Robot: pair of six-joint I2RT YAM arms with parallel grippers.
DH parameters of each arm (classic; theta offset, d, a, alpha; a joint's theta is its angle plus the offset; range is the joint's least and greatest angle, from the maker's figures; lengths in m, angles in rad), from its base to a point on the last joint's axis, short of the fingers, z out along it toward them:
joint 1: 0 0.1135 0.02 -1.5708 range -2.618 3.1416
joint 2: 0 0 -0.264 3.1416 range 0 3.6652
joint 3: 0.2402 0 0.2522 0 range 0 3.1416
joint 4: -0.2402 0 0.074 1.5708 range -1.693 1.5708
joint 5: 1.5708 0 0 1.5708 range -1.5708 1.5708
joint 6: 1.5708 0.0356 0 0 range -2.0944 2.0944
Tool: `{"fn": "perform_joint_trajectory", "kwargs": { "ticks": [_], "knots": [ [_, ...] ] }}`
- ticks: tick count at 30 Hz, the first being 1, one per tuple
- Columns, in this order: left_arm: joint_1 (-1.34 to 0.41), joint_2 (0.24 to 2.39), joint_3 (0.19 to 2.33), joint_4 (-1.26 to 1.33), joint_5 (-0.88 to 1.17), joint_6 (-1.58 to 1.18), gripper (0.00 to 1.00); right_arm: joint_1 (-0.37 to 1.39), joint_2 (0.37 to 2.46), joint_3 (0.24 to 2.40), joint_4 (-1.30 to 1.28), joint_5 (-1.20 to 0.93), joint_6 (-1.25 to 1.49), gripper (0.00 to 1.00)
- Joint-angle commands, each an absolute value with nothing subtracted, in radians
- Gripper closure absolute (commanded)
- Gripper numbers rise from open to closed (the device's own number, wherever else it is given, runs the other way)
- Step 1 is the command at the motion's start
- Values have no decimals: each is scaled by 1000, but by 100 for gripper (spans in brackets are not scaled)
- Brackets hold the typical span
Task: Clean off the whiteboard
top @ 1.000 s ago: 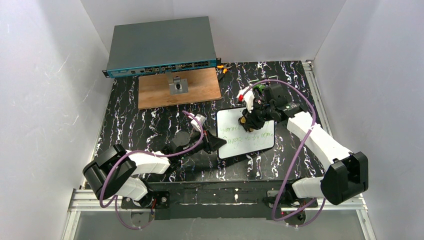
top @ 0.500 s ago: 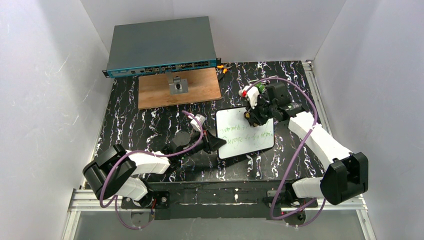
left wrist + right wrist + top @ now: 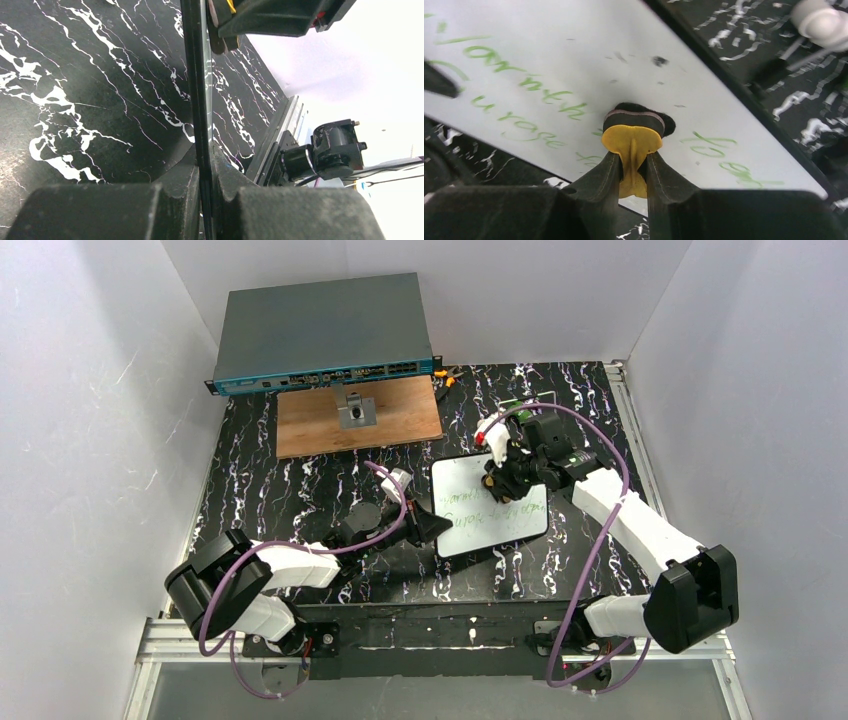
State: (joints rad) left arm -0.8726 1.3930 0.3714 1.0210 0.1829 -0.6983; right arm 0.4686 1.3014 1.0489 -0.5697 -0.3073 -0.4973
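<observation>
The whiteboard (image 3: 470, 510) lies near the table's middle with green handwriting on it; it fills the right wrist view (image 3: 549, 55). My left gripper (image 3: 432, 527) is shut on the board's left edge, seen edge-on in the left wrist view (image 3: 197, 90). My right gripper (image 3: 500, 483) is shut on a small yellow eraser (image 3: 633, 137) with a dark pad, which is pressed on the board among the green words. A patch around the eraser is wiped white. Green writing stays to the left and lower right.
A brown wooden board (image 3: 358, 418) with a small metal part lies behind, in front of a grey network switch (image 3: 322, 330). The table is black marble-patterned (image 3: 290, 490). White walls stand on three sides. A metal rail runs along the right edge (image 3: 630, 430).
My right gripper slid the eraser up toward the board's top edge, then back down a little toward its middle. The left gripper and the board stayed still.
</observation>
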Motion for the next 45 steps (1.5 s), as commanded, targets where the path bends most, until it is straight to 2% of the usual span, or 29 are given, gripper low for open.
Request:
{"fn": "perform_joint_trajectory", "kwargs": {
  "ticks": [1, 8, 14, 16, 24, 29, 32, 36, 39, 41, 45],
  "knots": [
    [-893, 1363, 394, 1027, 268, -617, 100, 448, 1294, 1032, -400, -68, -431, 99],
    [-892, 1365, 394, 1026, 270, -616, 100, 439, 1296, 1020, -404, -110, -438, 99],
    [-892, 1370, 392, 1031, 268, -616, 100, 440, 1290, 1062, -574, -450, -533, 99],
    [-893, 1370, 393, 1030, 270, -615, 100, 442, 1274, 1054, -575, -496, -535, 99],
    [-892, 1367, 395, 1025, 268, -616, 100, 422, 1265, 1008, -361, -156, -376, 99],
    [-893, 1364, 393, 1022, 267, -616, 100, 389, 1261, 988, -336, -128, -362, 99],
    [-891, 1366, 395, 1022, 269, -616, 100, 385, 1259, 993, -399, -257, -412, 99],
    [-892, 1366, 395, 1022, 268, -617, 100, 387, 1261, 1021, -565, -555, -541, 99],
    [-891, 1364, 394, 1022, 267, -615, 100, 388, 1252, 1021, -605, -651, -576, 99],
    [-892, 1365, 397, 1019, 269, -616, 100, 388, 1248, 1018, -571, -605, -535, 99],
    [-893, 1363, 397, 1016, 269, -617, 100, 383, 1248, 1000, -409, -319, -384, 99]
  ]
}}
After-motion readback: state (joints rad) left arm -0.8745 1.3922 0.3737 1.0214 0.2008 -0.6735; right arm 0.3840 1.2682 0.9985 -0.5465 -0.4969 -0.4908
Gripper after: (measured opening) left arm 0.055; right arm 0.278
